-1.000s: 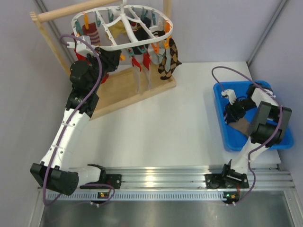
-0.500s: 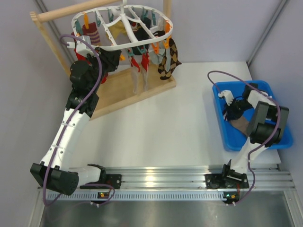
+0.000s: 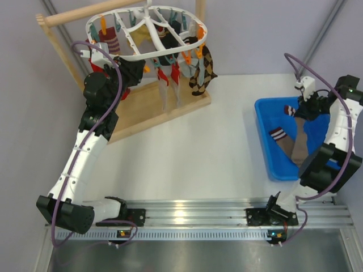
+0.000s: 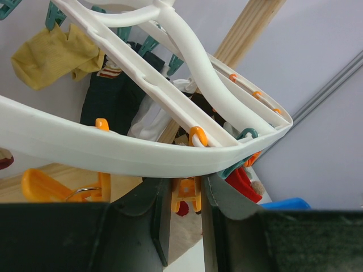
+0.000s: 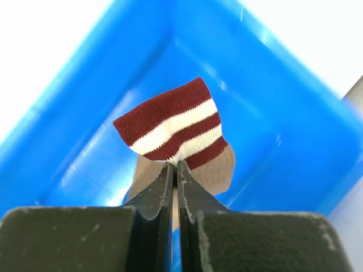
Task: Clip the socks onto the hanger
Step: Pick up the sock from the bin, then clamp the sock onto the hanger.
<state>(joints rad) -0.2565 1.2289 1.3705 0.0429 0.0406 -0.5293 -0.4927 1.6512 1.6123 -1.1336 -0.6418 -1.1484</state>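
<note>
The white oval hanger (image 3: 148, 31) hangs from the wooden rod with several socks clipped under it, such as an argyle one (image 3: 203, 71). My left gripper (image 3: 138, 69) is under the hanger's near rim (image 4: 113, 150). Its jaws press both sides of an orange peg (image 4: 186, 197). My right gripper (image 3: 302, 106) is raised over the blue bin and is shut on the maroon-and-white striped cuff of a tan sock (image 5: 170, 122). That sock hangs down into the bin (image 3: 298, 144). A second striped-cuff brown sock (image 3: 279, 136) lies in the bin.
The blue bin (image 3: 271, 164) sits at the table's right edge, close to the right wall. The light wooden rod-and-tray frame (image 3: 150, 107) stands at the back left under the hanger. A yellow sock (image 4: 48, 54) and dark socks hang just beyond the left fingers.
My right gripper has risen out of the bin and moved back and right, lifting the striped-cuff tan sock. The left arm has not moved.
</note>
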